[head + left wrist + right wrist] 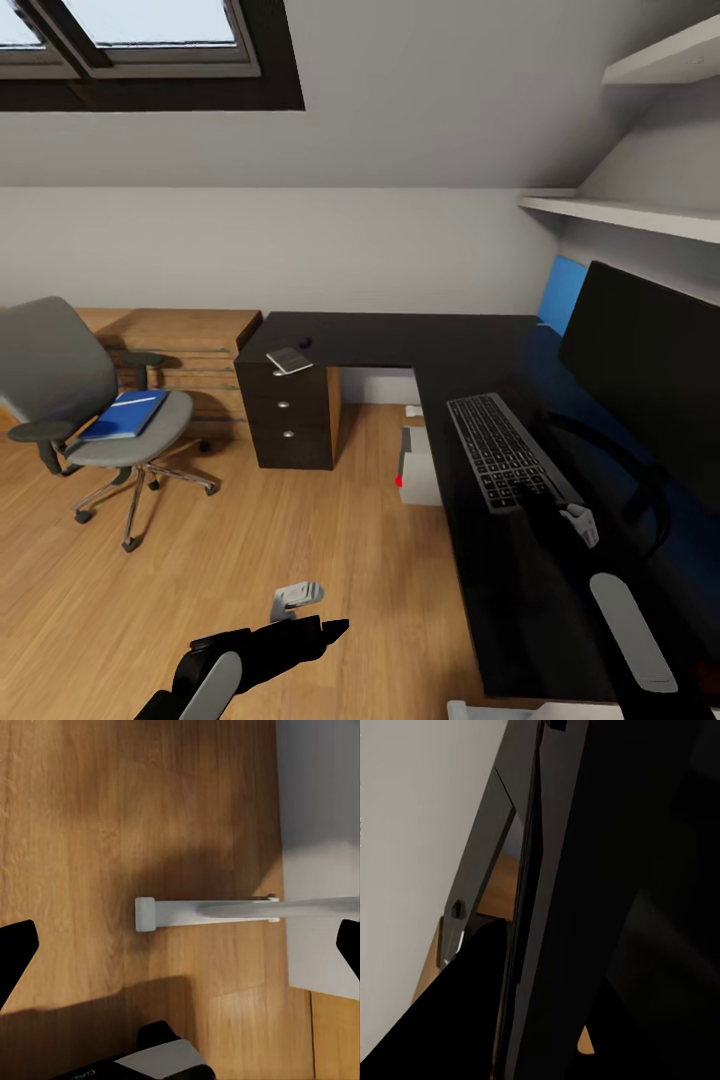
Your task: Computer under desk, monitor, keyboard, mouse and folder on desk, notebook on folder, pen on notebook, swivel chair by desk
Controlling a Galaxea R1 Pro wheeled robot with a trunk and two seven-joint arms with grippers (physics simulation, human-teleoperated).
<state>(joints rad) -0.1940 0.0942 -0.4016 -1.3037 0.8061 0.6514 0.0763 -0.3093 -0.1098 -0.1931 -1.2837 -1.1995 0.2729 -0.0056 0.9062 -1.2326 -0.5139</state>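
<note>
Two wall shelves (640, 215) above monitor (650, 350), keyboard (505, 450) on desk (400, 340)

Left gripper (300, 598) low, jaws apart.

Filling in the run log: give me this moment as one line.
keyboard: on desk by monitor | right gripper: at keyboard | folder: on swivel chair | notebook: on desk

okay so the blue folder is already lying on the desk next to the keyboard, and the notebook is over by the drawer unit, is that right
Not quite. In the head view the blue folder lies on the seat of the swivel chair, not on the desk next to the keyboard. The rest holds: the notebook rests on the desk above the drawer unit.
</note>
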